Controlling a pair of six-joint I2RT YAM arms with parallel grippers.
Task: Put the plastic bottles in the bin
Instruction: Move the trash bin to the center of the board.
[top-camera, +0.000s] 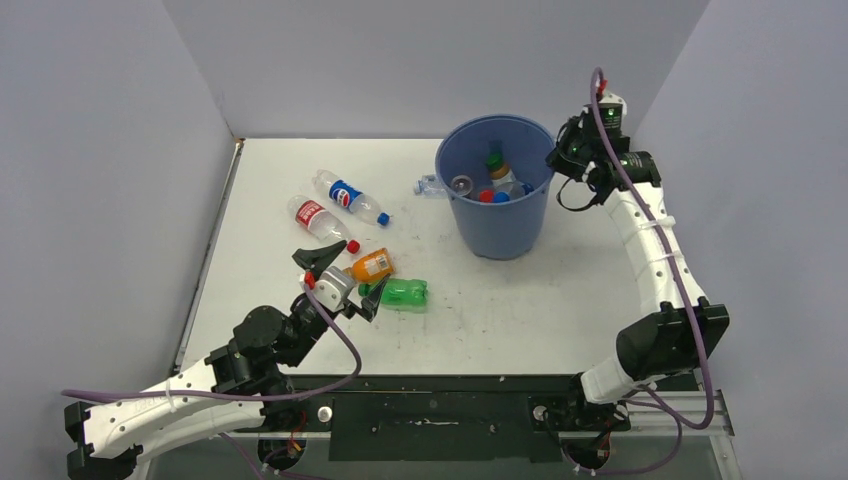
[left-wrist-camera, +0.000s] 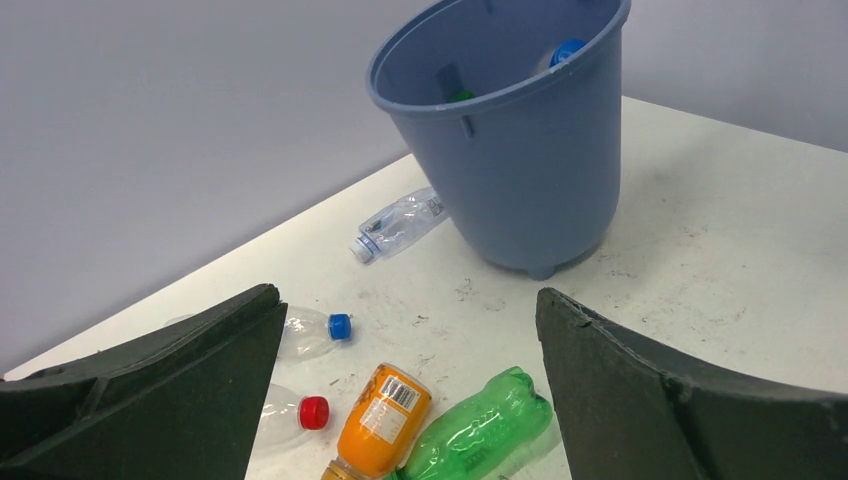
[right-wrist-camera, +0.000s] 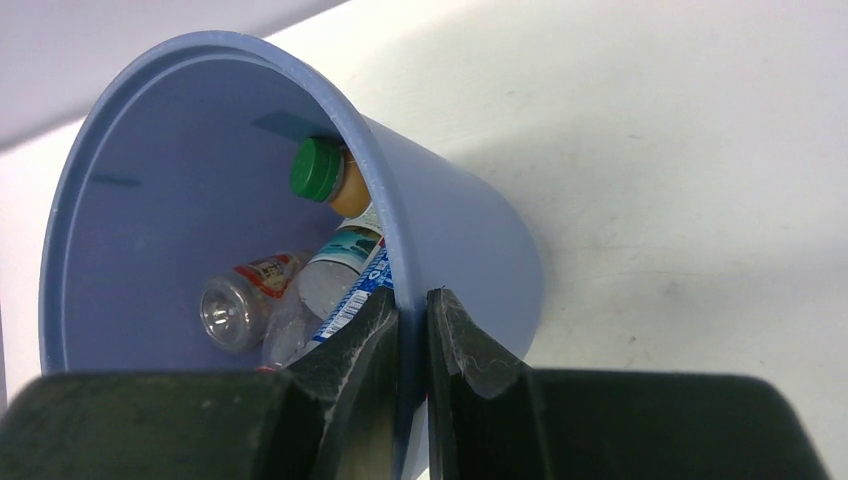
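R tool (right-wrist-camera: 412, 310) is pinched shut on the rim of the bin (top-camera: 500, 225), upper right of the top view: one finger inside the blue wall, one outside, wall squeezed between. Bin sits on the tabletop (top-camera: 560, 290). In the wrist views it looks tipped, but can't tell if that's just the cam angle. Inside it there's a pile of btls (top-camera: 497, 182): a green-capped btl (right-wrist-camera: 318, 170), a clear one w/ red label, red & blue caps showing.

L tool (top-camera: 341, 278) is lower left of centre in the top view, fingers spread wide, nothing in them. It hangs by the orange btl (top-camera: 372, 265) & the green btl (top-camera: 402, 293), which lie side by side, touching. Up-left of those lie the red-label btl (top-camera: 318, 218) & the blue-label btl (top-camera: 347, 195), near each other on their sides. One clear btl (top-camera: 430, 186) lies just beside the bin's left edge.
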